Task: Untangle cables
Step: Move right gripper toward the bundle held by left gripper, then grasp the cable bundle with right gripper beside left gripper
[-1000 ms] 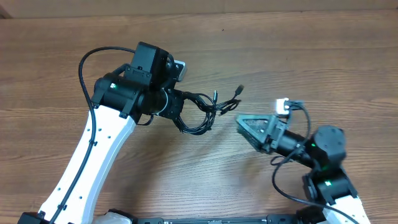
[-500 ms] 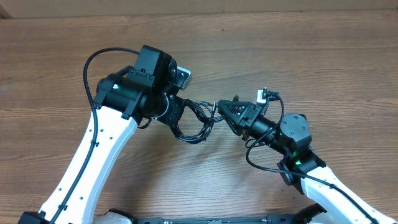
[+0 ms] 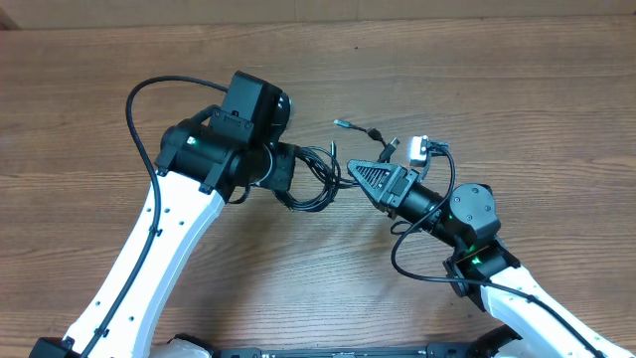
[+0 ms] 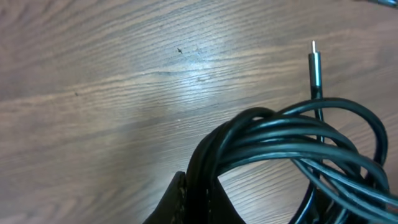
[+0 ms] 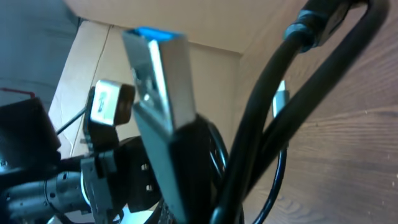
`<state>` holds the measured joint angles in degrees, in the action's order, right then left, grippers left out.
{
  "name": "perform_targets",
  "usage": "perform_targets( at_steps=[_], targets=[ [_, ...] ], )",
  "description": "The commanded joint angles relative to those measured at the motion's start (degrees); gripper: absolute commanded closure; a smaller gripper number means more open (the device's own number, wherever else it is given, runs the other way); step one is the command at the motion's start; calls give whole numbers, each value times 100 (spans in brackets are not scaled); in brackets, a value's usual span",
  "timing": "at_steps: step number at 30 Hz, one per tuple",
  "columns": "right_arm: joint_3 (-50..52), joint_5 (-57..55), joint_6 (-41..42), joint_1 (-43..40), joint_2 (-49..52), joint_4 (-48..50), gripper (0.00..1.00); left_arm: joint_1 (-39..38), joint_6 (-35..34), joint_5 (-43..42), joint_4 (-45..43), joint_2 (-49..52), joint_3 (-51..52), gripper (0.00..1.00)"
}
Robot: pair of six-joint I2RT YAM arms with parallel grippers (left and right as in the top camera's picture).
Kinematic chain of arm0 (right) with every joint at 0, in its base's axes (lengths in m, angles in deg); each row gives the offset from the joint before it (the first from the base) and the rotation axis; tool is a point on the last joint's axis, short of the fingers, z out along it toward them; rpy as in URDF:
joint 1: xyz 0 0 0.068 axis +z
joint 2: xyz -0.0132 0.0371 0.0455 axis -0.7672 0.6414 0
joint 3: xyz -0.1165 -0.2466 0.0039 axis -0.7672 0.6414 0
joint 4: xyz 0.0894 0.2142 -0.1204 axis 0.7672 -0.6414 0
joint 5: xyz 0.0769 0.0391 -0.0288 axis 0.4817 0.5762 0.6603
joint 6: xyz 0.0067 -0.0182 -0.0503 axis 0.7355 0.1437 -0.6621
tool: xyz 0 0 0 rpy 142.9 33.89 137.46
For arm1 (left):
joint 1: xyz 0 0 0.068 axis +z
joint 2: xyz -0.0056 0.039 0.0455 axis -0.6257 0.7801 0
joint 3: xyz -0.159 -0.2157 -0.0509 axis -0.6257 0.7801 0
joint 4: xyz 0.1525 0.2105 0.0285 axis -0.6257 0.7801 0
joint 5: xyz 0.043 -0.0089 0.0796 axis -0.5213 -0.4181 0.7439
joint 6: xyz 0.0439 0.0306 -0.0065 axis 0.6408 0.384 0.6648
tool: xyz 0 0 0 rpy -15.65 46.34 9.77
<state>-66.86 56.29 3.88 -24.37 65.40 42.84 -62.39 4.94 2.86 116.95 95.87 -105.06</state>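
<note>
The cables (image 3: 316, 181) are thin black cords looped into one small bundle between my two grippers. My left gripper (image 3: 295, 171) is shut on the bundle's left side; in the left wrist view the loops (image 4: 292, 146) spread out from the shut jaws and one slim plug (image 4: 314, 62) points up. My right gripper (image 3: 348, 171) is shut on the bundle's right side. Loose plug ends (image 3: 376, 132) stick out above it. Close to the right wrist camera stands a flat USB plug (image 5: 158, 87) with a blue insert, beside black strands (image 5: 267, 124).
The table (image 3: 517, 89) is bare brown wood. The left arm's thick black wire (image 3: 139, 94) arcs over its upper link. The right arm's own wire (image 3: 402, 254) loops below its wrist, and a white connector (image 3: 417, 149) sits on that wrist.
My right gripper has travelled left from open table to the bundle and shut on it. The loose plug ends have swung up. The left gripper kept its hold.
</note>
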Motion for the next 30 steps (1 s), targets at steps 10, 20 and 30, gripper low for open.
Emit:
perform_targets(
  at_steps=[10, 20, 30],
  targets=[
    [-94, -142, -861, 638, -186, -109, 96, 74, -1705, 487, -157, -160, -52, 96],
    [-94, -201, -857, 640, -186, -116, 96, 74, -1705, 490, -164, -160, -52, 96],
    [-94, -258, -850, 640, -186, -643, 92, 74, -1705, 490, -186, -157, -52, 96]
  ],
)
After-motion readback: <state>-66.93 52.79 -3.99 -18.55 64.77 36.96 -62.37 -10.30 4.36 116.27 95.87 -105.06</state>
